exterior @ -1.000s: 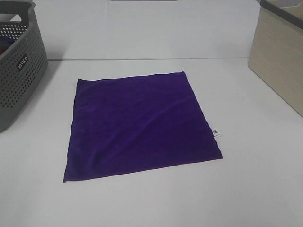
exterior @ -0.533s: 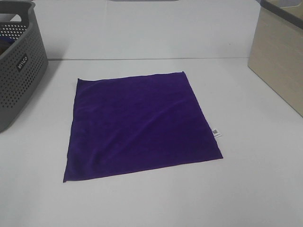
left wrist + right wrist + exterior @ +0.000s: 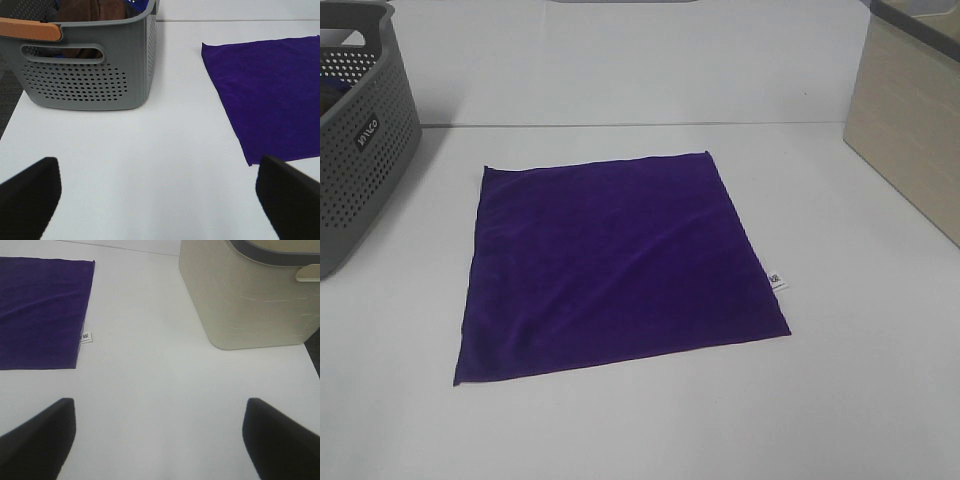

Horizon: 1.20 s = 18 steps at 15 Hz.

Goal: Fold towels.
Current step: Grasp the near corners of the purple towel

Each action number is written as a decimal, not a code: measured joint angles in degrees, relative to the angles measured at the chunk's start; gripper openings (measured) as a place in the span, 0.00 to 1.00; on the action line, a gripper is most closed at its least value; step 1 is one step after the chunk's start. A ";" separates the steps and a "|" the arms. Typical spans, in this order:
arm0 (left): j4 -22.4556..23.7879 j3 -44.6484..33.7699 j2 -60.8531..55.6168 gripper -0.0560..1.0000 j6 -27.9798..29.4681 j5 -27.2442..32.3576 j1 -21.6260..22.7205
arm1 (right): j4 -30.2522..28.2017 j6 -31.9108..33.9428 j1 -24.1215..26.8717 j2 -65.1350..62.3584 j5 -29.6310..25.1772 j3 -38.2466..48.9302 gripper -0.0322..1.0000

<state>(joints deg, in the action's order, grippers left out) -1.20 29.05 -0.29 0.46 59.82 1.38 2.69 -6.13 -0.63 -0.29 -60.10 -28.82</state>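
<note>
Both jaws spread, empty, purple towel (image 3: 620,265) flat between them, untouched

1. Purple towel (image 3: 620,265): square, spread flat and unfolded on the white table (image 3: 650,430), turned slightly askew; faint creases are seen.
2. White tag (image 3: 776,281): attached at the right edge, near the front corner.

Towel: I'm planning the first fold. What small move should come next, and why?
Probably move the left gripper and right gripper in to the near corners of the towel. It lies flat and unfolded, and both grippers are open over the bare table short of it, touching nothing, so a corner grasp seems the natural first step.
</note>
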 joint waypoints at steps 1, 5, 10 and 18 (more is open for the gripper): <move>0.00 0.00 0.00 0.99 0.00 0.00 0.00 | 0.00 0.00 0.00 0.00 0.00 0.00 0.89; 0.11 3.90 8.02 0.99 -1.15 3.09 0.00 | 0.52 -0.06 0.00 7.91 -0.23 -3.95 0.89; -0.11 16.67 38.50 0.99 -8.59 7.10 0.00 | 13.92 -9.05 0.00 46.75 -2.69 -19.31 0.88; -38.22 16.56 75.46 0.99 -29.85 -9.80 -1.38 | 39.48 -37.82 0.92 86.17 -5.04 -31.05 0.88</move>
<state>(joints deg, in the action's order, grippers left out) -39.42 45.61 75.17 -29.39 50.02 0.00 42.17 -43.95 0.29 85.89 -65.15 -59.87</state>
